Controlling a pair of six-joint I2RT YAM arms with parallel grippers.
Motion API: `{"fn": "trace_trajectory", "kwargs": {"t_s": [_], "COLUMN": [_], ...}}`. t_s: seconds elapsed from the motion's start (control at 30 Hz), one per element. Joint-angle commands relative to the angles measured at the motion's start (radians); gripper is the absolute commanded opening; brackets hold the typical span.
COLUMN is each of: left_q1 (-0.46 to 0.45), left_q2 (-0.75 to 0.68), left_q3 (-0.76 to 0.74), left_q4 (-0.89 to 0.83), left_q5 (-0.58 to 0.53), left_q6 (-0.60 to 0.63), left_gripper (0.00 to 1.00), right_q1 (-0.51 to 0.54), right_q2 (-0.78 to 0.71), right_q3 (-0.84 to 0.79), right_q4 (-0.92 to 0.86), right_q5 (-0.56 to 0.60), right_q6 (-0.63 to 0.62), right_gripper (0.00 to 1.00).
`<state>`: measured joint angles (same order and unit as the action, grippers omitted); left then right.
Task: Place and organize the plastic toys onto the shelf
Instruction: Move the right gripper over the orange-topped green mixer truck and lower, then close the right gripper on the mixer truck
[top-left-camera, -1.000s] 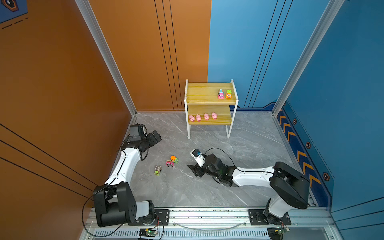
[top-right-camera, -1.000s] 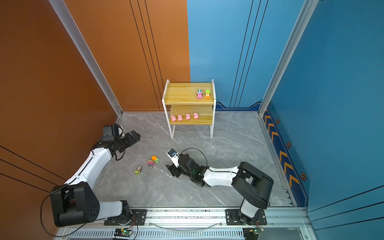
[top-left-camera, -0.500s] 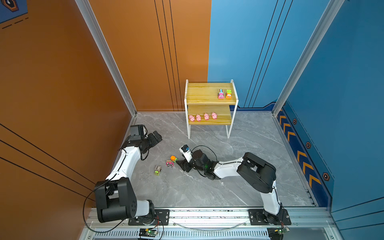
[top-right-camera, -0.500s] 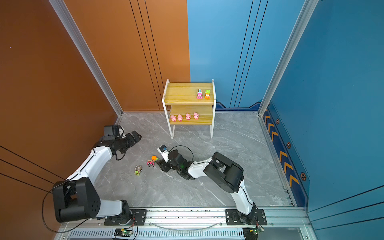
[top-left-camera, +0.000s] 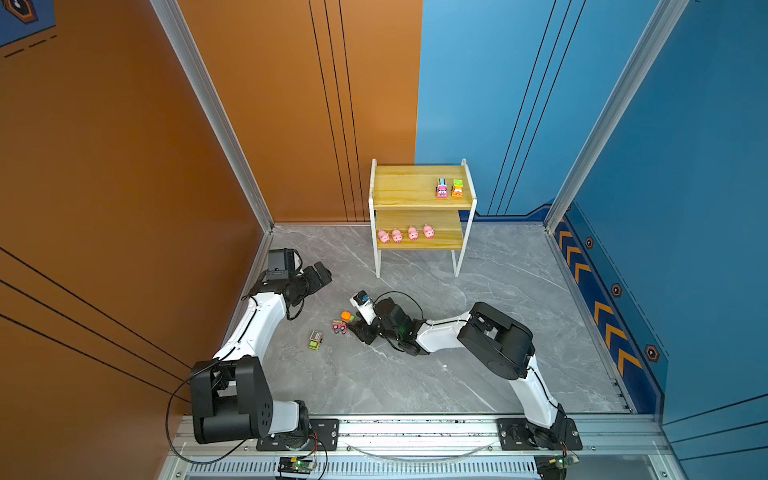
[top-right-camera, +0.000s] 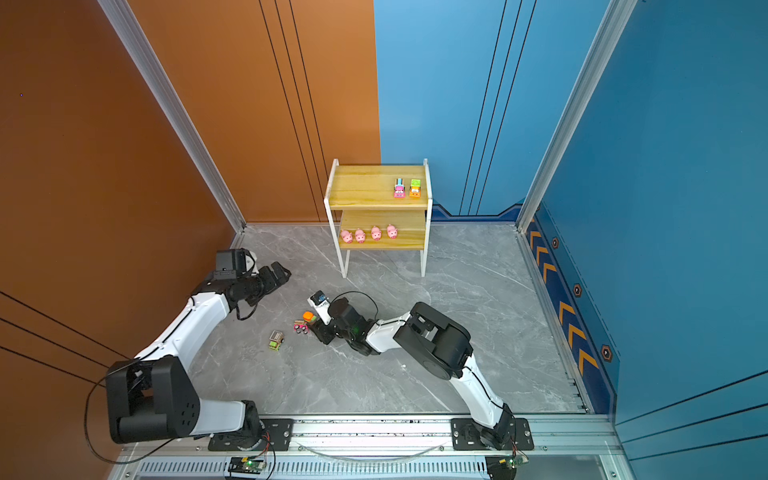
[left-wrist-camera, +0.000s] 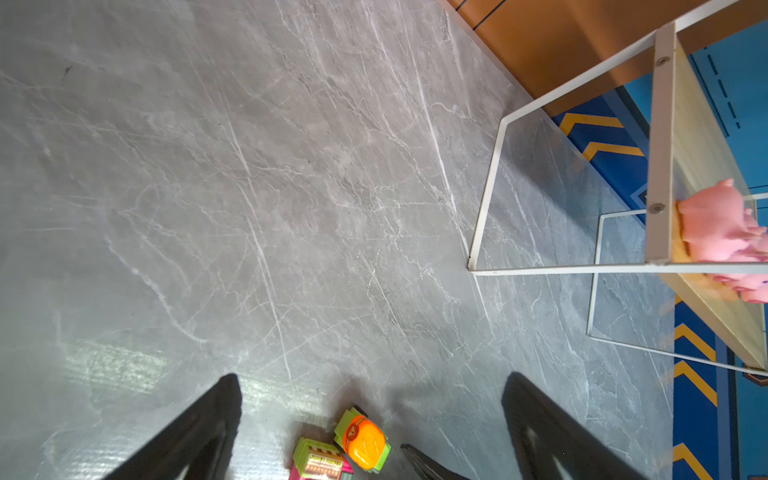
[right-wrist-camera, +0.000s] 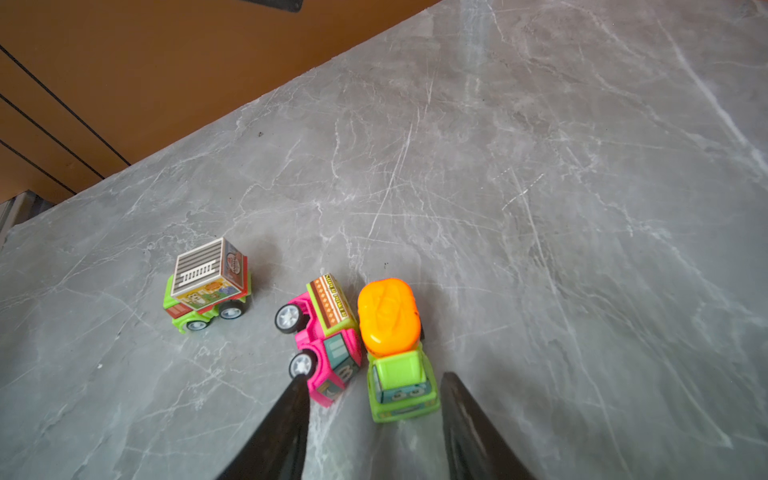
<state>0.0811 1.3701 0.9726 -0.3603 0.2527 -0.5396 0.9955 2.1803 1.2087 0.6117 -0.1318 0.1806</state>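
Lining shelf (top-left-camera: 409, 187): four pigs (top-left-camera: 412, 233), two upper trucks (top-left-camera: 441, 189); three floor trucks (top-left-camera: 340, 327).

Left arm (top-left-camera: 257, 328) stretches forward on its own side, wrist level, and the left gripper (top-left-camera: 319, 275) hangs with jaws spread wide, both dark fingers (left-wrist-camera: 199, 428) far apart in the wrist view. Right arm (top-left-camera: 440, 330) folds hard at the elbow and reaches across the middle, right gripper (right-wrist-camera: 374, 378) tipped low, jaws partway apart.

Right gripper (right-wrist-camera: 372, 377) forward to the orange-drum truck (right-wrist-camera: 390, 328), jaws narrower around it.
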Motion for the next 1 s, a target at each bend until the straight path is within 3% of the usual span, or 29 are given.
{"fn": "trace_trajectory", "kwargs": {"t_s": [0.0,0.7,0.97], "left_q1": [-0.023,-0.164,-0.186], "left_q2": [-0.009,0.021,0.03], "left_q3": [0.03,0.095,0.105], "left_q4": [-0.015,-0.087,-0.107], "left_q5": [0.03,0.071,0.057], "left_q6": [0.03,0.119,0.136], "left_gripper": [0.99,0.97,0.97], "right_q1": [-0.005,-0.013,-0.011], "right_q2": [0.032,0.116,0.137], "right_q3": [0.045,0.147,0.181], "right_q4": [-0.049,-0.113,-0.105], "right_q5": [-0.017,-0.018,-0.009], "right_q6": [-0.016,-0.038,-0.048], "right_gripper": [0.5,0.39,0.39]}}
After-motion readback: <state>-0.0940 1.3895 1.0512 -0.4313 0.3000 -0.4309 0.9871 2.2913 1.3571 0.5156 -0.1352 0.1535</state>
